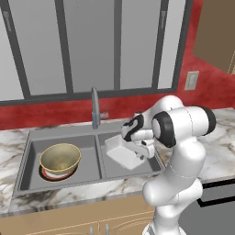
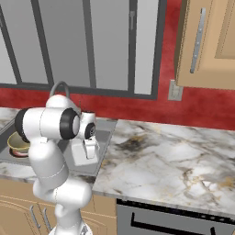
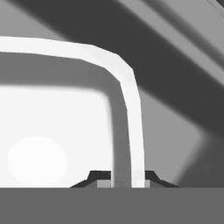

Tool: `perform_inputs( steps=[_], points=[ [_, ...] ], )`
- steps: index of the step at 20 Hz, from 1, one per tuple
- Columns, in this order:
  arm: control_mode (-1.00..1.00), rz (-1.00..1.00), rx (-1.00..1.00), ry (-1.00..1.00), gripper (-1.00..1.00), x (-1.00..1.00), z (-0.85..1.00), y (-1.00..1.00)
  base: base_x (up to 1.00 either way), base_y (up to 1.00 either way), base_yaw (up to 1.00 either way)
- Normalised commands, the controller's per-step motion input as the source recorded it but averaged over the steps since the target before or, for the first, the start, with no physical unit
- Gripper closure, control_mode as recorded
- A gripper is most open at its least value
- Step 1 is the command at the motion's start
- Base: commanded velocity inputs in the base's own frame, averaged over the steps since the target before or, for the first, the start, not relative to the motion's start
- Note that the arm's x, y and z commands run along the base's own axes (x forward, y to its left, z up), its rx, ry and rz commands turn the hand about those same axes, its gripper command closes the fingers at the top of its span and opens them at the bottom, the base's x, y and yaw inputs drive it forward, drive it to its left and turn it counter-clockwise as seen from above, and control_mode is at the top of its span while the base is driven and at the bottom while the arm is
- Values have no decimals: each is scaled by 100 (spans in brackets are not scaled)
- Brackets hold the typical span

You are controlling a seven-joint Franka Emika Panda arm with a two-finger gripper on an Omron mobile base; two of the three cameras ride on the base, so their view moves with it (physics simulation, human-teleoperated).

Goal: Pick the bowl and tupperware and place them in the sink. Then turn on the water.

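White plastic lies closest in the hand view: one wall of the tupperware (image 3: 127, 113) runs up between the two dark fingers (image 3: 122, 180), which sit nearly closed on that wall, one tip on each side of it. From the left base view, the single tupperware (image 1: 123, 153) hangs tilted in the right basin of the sink (image 1: 64, 186), its lower edge near the basin floor; whether it touches the floor cannot be told. The fingers (image 1: 148, 149) are at its right edge, partly hidden by the arm's own hand. In the left basin one olive-gold bowl (image 1: 60, 158) rests on one red-and-white plate (image 1: 48, 174), of which only a sliver shows under the bowl. Two basins are split by a central divider. Behind them rises one slim grey faucet (image 1: 95, 108), its lever to the right. Marble countertop (image 2: 170, 160) stretches to the right, with one wall outlet (image 2: 175, 90) on the red backsplash behind.
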Motion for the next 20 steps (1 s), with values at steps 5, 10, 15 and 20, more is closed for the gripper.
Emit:
perform_inputs(
  steps=[5, 10, 15, 20],
  points=[
    [-100, 0, -2, 0, 100, 0, -26, 9, 0, 0, 0],
    [-100, 0, -3, -4, 100, 0, -26, 7, 0, 0, 0],
    [-100, 0, -1, 0, 100, 0, -5, 1, 0, 0, 0],
    [-100, 0, 0, 0, 100, 0, 0, 0, 0, 0, 0]
  ],
)
